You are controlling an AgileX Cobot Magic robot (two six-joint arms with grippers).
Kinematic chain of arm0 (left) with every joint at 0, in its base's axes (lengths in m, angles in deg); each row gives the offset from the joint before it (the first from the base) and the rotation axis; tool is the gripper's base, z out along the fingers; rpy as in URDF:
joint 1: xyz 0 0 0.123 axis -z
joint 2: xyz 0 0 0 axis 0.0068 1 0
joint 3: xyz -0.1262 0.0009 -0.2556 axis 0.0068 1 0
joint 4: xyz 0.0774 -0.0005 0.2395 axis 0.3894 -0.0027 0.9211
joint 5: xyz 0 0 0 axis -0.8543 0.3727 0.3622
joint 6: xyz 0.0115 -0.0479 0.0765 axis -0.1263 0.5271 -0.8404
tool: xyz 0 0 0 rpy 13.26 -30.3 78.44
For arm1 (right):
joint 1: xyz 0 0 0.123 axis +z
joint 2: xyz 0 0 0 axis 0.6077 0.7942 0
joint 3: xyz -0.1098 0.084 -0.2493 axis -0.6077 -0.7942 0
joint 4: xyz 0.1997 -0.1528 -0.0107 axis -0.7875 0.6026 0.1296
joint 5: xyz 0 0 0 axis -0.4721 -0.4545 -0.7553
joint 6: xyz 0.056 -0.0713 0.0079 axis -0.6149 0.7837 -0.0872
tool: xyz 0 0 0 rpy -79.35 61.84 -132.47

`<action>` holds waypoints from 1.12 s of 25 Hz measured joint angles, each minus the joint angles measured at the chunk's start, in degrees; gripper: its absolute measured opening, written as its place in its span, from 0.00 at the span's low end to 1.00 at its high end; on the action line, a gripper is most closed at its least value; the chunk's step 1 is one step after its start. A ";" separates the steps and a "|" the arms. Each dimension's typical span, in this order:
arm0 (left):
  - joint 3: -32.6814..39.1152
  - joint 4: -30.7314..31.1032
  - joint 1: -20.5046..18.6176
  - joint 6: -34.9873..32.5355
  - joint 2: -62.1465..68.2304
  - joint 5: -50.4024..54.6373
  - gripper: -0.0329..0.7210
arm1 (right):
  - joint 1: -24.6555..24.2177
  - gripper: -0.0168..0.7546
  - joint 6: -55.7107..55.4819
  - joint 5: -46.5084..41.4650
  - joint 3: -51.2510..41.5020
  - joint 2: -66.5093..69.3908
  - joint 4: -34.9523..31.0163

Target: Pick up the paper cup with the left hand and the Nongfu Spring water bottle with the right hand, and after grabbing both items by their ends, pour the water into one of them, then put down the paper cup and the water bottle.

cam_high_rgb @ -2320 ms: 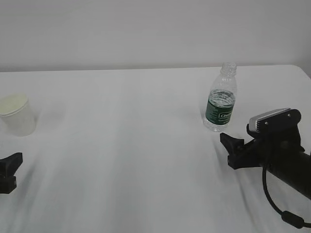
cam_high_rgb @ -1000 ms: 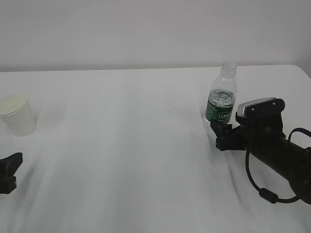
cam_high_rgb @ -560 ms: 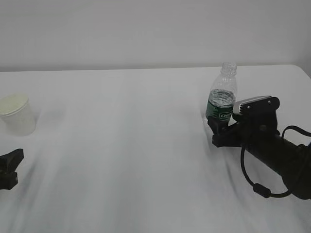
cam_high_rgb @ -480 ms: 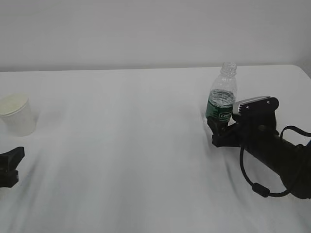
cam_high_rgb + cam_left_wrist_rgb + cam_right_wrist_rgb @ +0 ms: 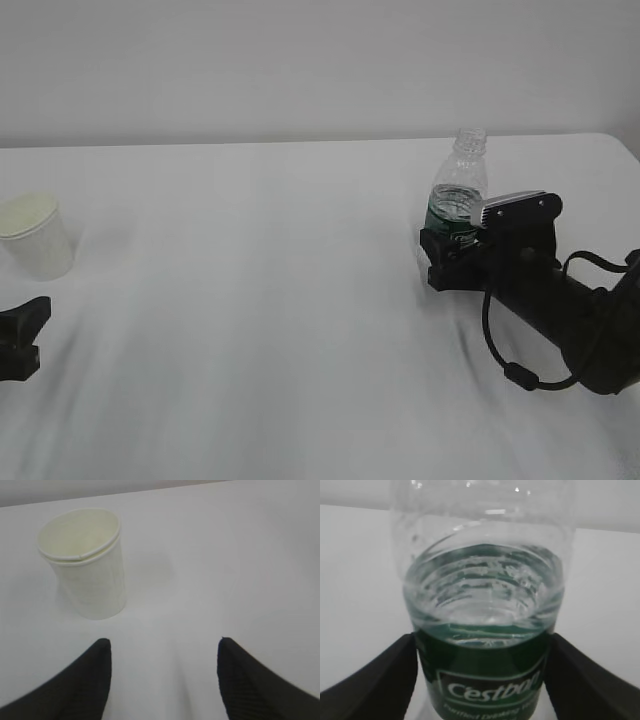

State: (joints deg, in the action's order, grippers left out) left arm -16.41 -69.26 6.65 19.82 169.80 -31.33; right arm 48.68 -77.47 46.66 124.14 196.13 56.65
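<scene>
The paper cup (image 5: 38, 235) (image 5: 85, 565) stands upright at the table's left, white with a creamy inside. My left gripper (image 5: 30, 338) (image 5: 162, 645) is open just short of the cup, which lies ahead and a little left of the gap between the fingers. The C'estbon water bottle (image 5: 460, 180) (image 5: 480, 605) stands uncapped at the right, with water (image 5: 482, 592) up to just above its green label. My right gripper (image 5: 440, 255) (image 5: 481, 636) is open, one finger on each side of the label band; I cannot tell whether they touch it.
A white table (image 5: 250, 300) runs back to a plain wall. Its right far corner lies well to the right of the bottle. A black cable (image 5: 510, 360) loops under the right arm.
My right gripper has slid forward and left until its fingers flank the bottle's label. The left gripper has hardly moved. Cup and bottle stand where they were.
</scene>
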 joint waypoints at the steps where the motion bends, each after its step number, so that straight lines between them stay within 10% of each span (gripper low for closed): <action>1: 0.00 0.00 0.00 -0.28 0.00 0.00 0.67 | 0.00 0.79 0.00 0.00 0.59 0.46 0.00; 28: 0.00 0.00 0.00 -1.82 0.00 0.00 0.67 | 0.00 0.74 -0.12 -3.64 7.34 2.95 0.12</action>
State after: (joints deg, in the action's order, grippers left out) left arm -16.41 -69.26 6.65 18.01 169.80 -31.33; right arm 48.68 -77.59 43.02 131.48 199.09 56.77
